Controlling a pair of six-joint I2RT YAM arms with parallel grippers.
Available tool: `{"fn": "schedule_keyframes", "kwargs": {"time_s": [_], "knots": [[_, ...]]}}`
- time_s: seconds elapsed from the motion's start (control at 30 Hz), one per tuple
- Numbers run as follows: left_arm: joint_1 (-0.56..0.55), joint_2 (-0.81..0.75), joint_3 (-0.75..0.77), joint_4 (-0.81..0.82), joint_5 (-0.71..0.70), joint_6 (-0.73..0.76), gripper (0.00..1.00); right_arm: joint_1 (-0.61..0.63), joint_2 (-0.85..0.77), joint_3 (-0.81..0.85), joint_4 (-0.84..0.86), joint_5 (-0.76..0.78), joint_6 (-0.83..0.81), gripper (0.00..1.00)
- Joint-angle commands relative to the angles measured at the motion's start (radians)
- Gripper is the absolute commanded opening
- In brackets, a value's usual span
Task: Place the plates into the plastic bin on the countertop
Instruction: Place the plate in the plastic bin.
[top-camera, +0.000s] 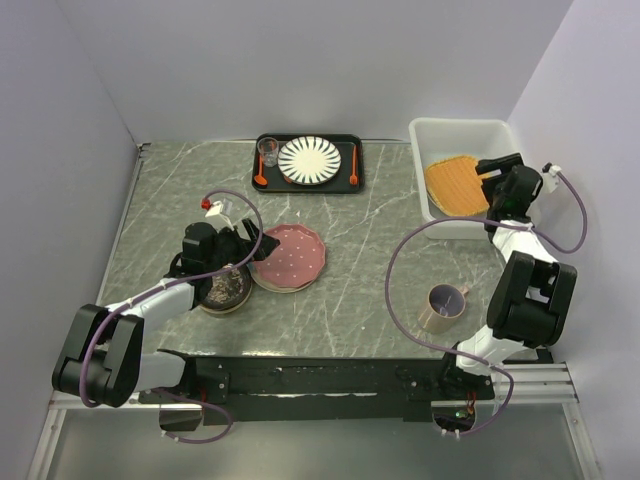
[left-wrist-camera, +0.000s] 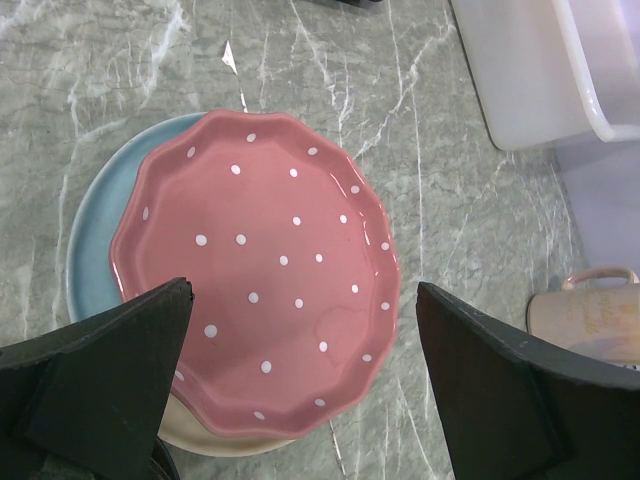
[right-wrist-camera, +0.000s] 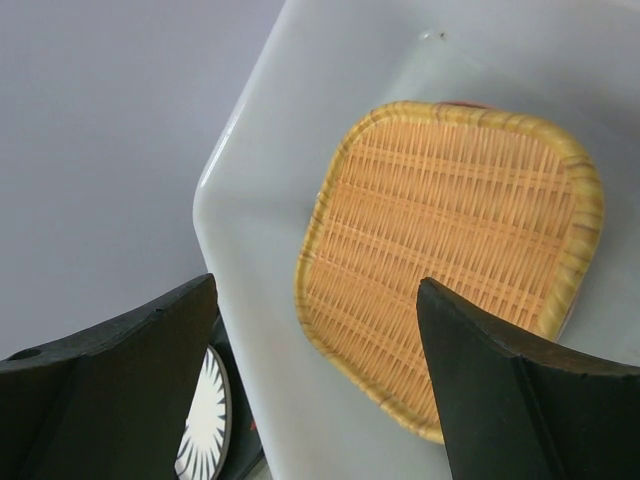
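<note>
Most of the job lies ahead: on the countertop (top-camera: 360, 250), several plates wait outside the plastic bin (top-camera: 425, 160), which sits at the upper right of the overhead view. The tan woven plate (top-camera: 455, 185) lies inside the bin. Your right gripper (right-wrist-camera: 316, 300) hangs over it with jaws spread, holding nothing. If you lift that arm carelessly, a finger may catch the bin's near wall and drag the tub.

The pink dotted plate (top-camera: 292, 255) sits left of centre, stacked on a pale blue plate (left-wrist-camera: 95, 230). Your left gripper (left-wrist-camera: 302, 290) hovers above it, jaws wide and empty. Pinch too deep at the rim and you may lift both plates, or shove the stack. The left arm also hangs over the dark brown patterned plate (top-camera: 225, 292) and could knock it.

Only the overhead view shows all of that brown plate, the black tray (top-camera: 335, 185) and both arms. The left wrist view shows plainly the blue plate beneath the pink one. The right wrist view shows the weave and the jaws' open gap.
</note>
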Motion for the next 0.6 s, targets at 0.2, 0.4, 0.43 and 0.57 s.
{"fn": "schedule_keyframes", "kwargs": {"time_s": [0.2, 0.4, 0.43, 0.57], "knots": [[-0.004, -0.003, 0.047, -0.006, -0.040, 0.022, 0.99, 0.059, -0.078, 0.012, 0.042, -0.007, -0.032, 0.88], [-0.004, 0.019, 0.084, -0.086, -0.111, 0.035, 0.99, 0.118, -0.115, 0.013, 0.036, 0.007, -0.064, 0.88], [-0.004, 0.034, 0.097, -0.097, -0.122, 0.036, 0.99, 0.136, -0.121, 0.012, 0.036, 0.009, -0.070, 0.88], [-0.004, 0.080, 0.136, -0.144, -0.149, 0.045, 0.99, 0.202, -0.157, 0.010, 0.025, 0.030, -0.109, 0.88]]}}
